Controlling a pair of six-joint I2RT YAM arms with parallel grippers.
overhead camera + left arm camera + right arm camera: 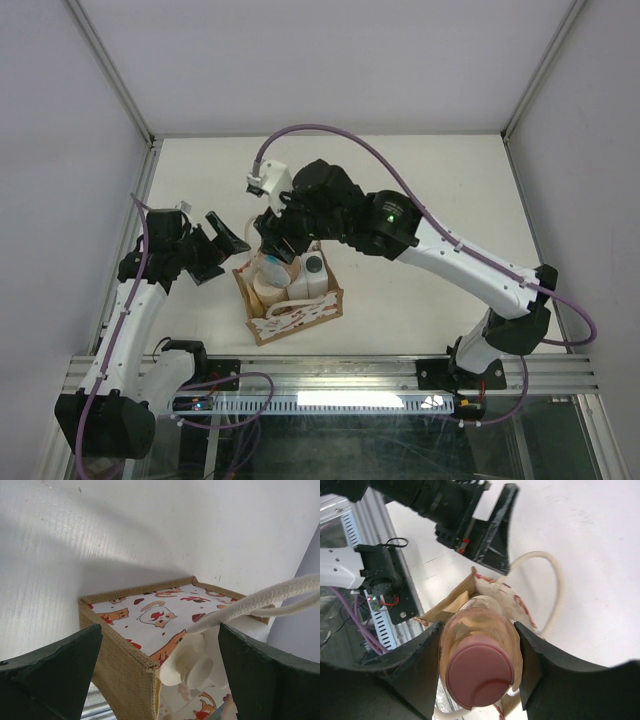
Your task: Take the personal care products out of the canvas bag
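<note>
Over the bag [300,320], right gripper's [477,627] clamped on the orange bottle [480,675]; left gripper's [225,250] jaws are apart, so a snag could tip it.

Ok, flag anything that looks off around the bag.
Nothing is spilled or damaged. The bag sits skewed to the table edge, and one rope handle trails outward past the open left fingers. The orange bottle is gripped between the right fingers, which looks normal.
</note>
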